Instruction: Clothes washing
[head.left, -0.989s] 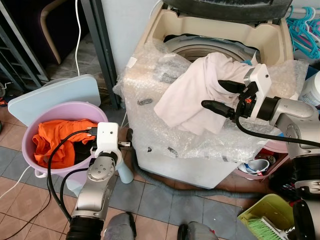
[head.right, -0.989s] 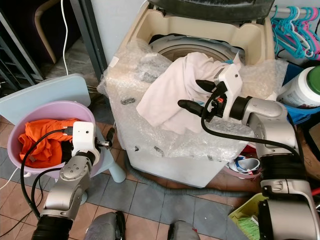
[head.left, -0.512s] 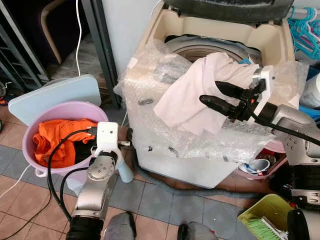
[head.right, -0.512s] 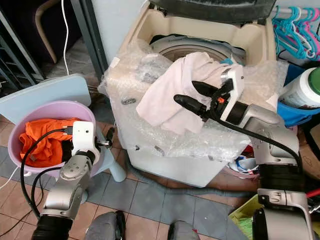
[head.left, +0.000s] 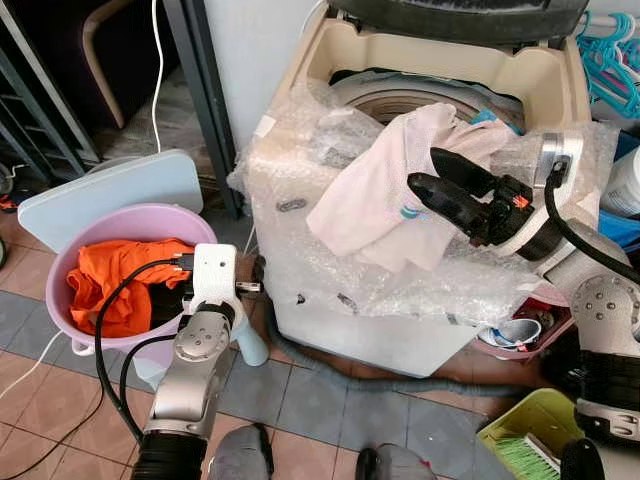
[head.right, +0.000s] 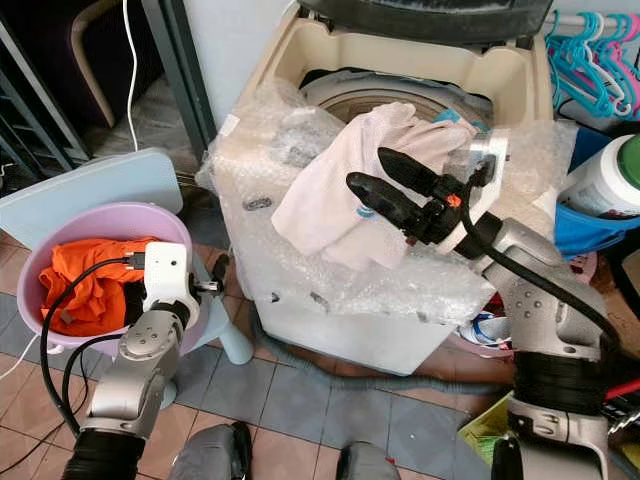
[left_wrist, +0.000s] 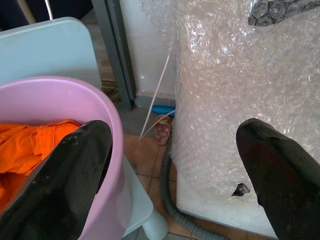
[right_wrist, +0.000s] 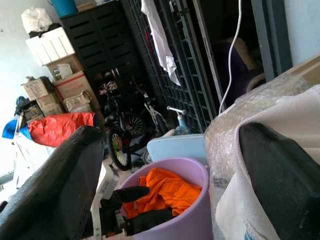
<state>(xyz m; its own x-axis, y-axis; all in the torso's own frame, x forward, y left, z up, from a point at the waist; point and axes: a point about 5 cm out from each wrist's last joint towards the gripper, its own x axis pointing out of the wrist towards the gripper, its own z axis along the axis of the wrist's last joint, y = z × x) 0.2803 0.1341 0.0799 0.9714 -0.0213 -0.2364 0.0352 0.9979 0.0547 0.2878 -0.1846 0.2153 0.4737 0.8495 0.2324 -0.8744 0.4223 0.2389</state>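
Note:
A pale pink garment (head.left: 380, 195) lies draped over the front rim of the open top-loading washing machine (head.left: 430, 60), partly on the bubble wrap (head.left: 300, 180) that covers its front. My right gripper (head.left: 424, 170) is open just above this garment, its lower finger lying on the cloth. An orange garment (head.left: 120, 280) sits in the purple basin (head.left: 60, 262) on a chair to the left. My left gripper (left_wrist: 172, 135) is open and empty, low between the basin's rim and the machine's front.
A light blue chair (head.left: 110, 195) stands under the basin. A dark metal post (head.left: 205, 100) rises left of the machine. A grey drain hose (head.left: 380, 375) runs along the tiles. Teal hangers (head.left: 605, 50), a white bottle (head.right: 610, 180) and a green basket (head.left: 530, 425) crowd the right.
My right wrist has turned and the gripper has swung left and up. The pale garment, earlier hanging over one finger, now lies beneath the fingers on the rim. The left arm has not moved.

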